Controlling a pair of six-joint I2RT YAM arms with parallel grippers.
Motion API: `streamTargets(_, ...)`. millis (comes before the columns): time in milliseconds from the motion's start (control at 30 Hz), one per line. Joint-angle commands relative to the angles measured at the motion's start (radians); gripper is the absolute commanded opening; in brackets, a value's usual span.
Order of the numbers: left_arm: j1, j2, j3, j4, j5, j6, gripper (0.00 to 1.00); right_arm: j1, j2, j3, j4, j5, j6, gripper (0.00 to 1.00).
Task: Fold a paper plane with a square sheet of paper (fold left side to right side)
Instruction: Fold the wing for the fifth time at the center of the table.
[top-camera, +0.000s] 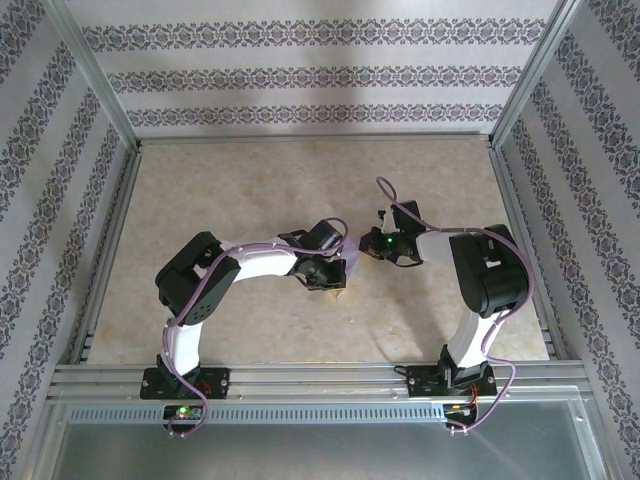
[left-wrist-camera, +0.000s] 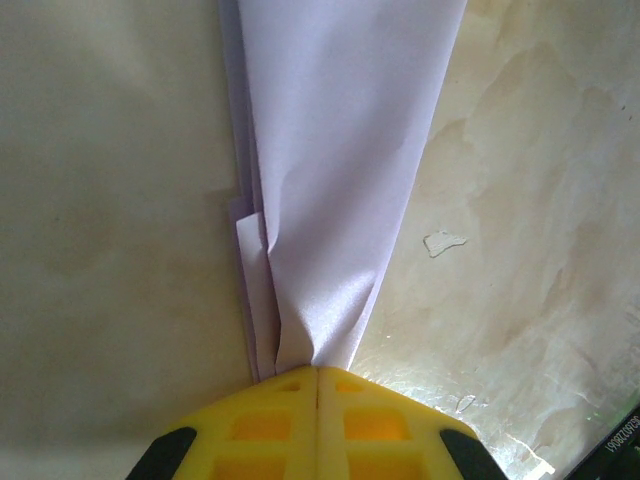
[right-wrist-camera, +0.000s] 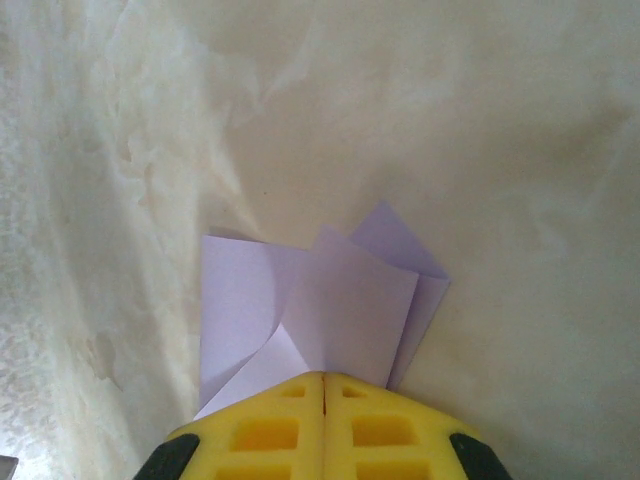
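Both pairs of fingers pinched fully closed! My left gripper (left-wrist-camera: 318, 385) nips the paper plane (left-wrist-camera: 340, 150) by its narrow end, bottom centre; my right gripper (right-wrist-camera: 323, 385) clamps the layered end. The plane sits mid-frame between them. For a clean crease: pull taut, layers aligned, no twisting.

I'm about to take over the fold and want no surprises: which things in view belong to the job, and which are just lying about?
Job:
- folded purple paper
- left gripper, shut on the paper's narrow end
- right gripper, shut, tips at the paper

Lying about:
- small white scrap on the table, beside the paper
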Motion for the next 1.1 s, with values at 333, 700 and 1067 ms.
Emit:
streamTargets(333,-0.007,0.061,-0.037,-0.157,-0.085,0.025,0.00,-0.111,0.108,0.144,-0.061,0.023,-0.055,0.00)
streamTargets(700,-0.012,0.055,-0.028,-0.150,-0.088,0.024,0.00,-0.140,-0.066,0.148,-0.139,-0.002,-0.051,0.00)
streamTargets(1067,-0.012,0.047,-0.029,-0.148,-0.093,0.027,0.00,0.022,-0.320,-0.145,-0.069,-0.052,0.156,0.00)
